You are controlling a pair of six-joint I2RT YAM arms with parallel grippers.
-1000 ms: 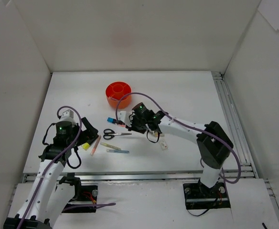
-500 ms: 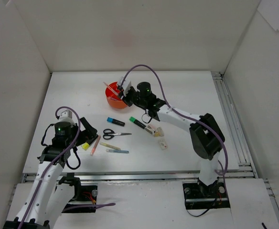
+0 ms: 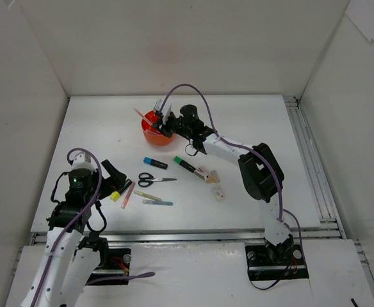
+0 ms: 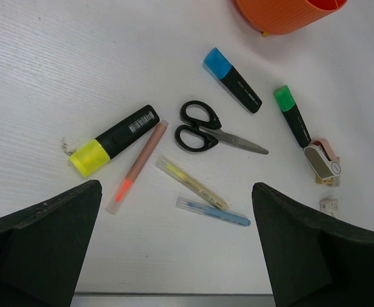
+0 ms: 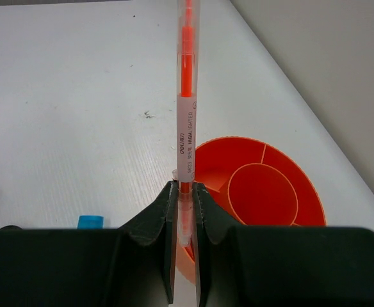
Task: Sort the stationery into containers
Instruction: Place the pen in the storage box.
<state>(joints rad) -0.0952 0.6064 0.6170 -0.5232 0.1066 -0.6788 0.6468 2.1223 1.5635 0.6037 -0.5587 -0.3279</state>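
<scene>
Clamping a thin orange pen (image 5: 186, 128) in the right gripper (image 5: 184, 192), fingers closed tight low on the barrel, most of the pen sticking out beyond the fingertips

Reaching far across the white table (image 3: 251, 128) with the right arm and hovering the gripper over the low round orange organiser (image 3: 155, 135) near the back, the pen slanting up and to the left in the overhead view

Lining the gripped end of the pen up with the organiser's left rim in the wrist view, whether touching it impossible to tell

Hanging the left gripper (image 3: 113, 174) spread wide over the near-left part of the table, grasping nothing, its dark fingers (image 4: 40, 249) framing the loose stationery below

Leaving on the table, well apart from the organiser: a yellow highlighter (image 4: 113, 141) touching a pink pen (image 4: 139, 166); black-handled scissors (image 4: 206, 128) just beside them; a yellow pen (image 4: 192, 184) and a blue pen (image 4: 212, 212) nearer the arms; a blue highlighter (image 4: 233, 80) and a green highlighter (image 4: 292, 115) toward the organiser; small white and beige erasers (image 4: 321, 163) at the green highlighter's near end
</scene>
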